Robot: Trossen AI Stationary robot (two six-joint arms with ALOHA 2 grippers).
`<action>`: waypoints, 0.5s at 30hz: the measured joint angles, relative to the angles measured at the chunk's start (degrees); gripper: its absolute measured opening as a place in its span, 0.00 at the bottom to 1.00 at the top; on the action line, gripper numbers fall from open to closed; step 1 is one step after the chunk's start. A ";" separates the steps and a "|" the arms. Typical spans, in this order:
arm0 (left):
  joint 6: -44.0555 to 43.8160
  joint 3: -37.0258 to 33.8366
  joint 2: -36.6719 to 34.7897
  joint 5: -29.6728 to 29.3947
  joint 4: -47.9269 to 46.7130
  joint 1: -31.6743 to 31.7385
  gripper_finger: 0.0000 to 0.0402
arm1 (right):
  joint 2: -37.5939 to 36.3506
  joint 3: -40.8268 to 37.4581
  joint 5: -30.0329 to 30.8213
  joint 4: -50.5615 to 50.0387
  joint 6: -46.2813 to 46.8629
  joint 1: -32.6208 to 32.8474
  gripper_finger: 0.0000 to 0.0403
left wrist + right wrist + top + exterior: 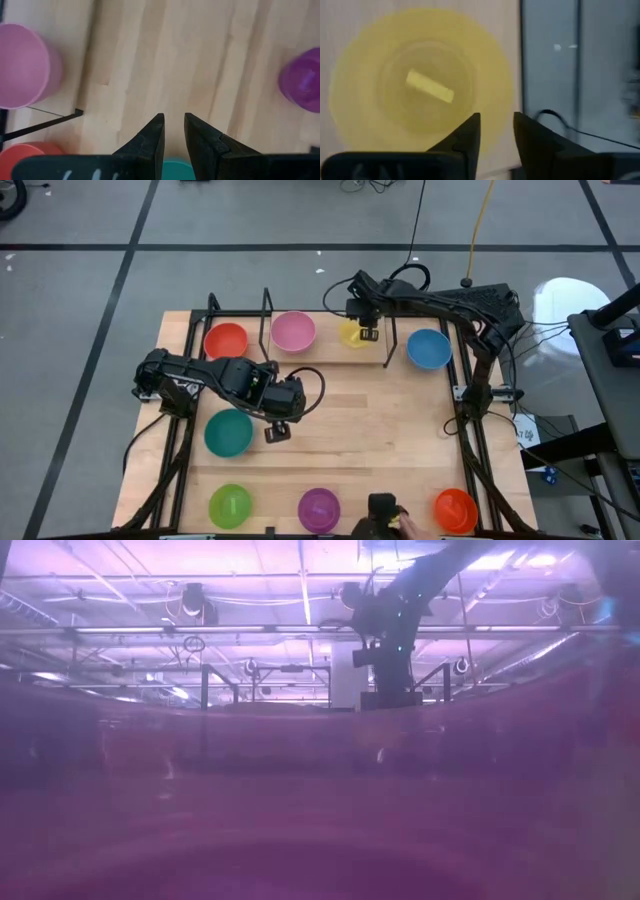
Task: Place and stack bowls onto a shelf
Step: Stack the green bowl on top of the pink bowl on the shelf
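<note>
- High view: low rack of thin black metal rods with a light wooden plank (300,352) at the far edge of the pale wooden tabletop (380,430). On it, two small round plastic bowls in a row: pink (293,331), yellow (353,332); a red one stands on the table just left of the rack. My right gripper (368,333) sits over the yellow bowl, partly hiding it. The blue bowl (428,348) lies just beside the rack's right end. My left gripper (277,432) hangs mid-table beside the teal bowl (228,432). Green (230,504), purple (319,508) and orange-red (455,509) bowls line the near edge.
- Low view: a smooth purple surface fills most of the picture; one dark arm (395,630) shows above it; bowls cannot be made out.
- Left wrist view: my dark tapered fingers (150,145) stand slightly parted, grasping nothing, over plank grain.
- Right wrist view: my fingers (465,137) parted, released, above the glossy yellow bowl; its rim is blurred.
</note>
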 joint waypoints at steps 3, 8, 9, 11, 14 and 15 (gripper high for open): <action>0.76 0.00 0.00 2.87 0.01 -0.02 0.20 | -3.25 -0.02 4.90 -0.70 -2.26 2.04 0.32; -3.48 0.00 0.00 3.47 0.00 -0.34 0.20 | -11.67 -0.02 6.70 -1.18 -2.17 6.40 0.33; -6.03 0.00 0.00 3.47 0.02 -0.39 0.20 | -13.56 -0.02 6.72 -1.18 -1.57 7.18 0.33; -12.43 0.00 0.00 3.49 0.01 -0.44 0.20 | -17.12 -0.02 6.76 -0.70 -0.42 8.67 0.33; -18.38 -0.02 0.00 3.42 0.01 -1.54 0.20 | -22.22 -0.02 6.79 -0.34 1.45 10.48 0.33; -18.62 -0.39 0.00 3.44 0.16 -2.23 0.20 | -23.79 -0.02 6.79 -0.14 2.06 11.03 0.33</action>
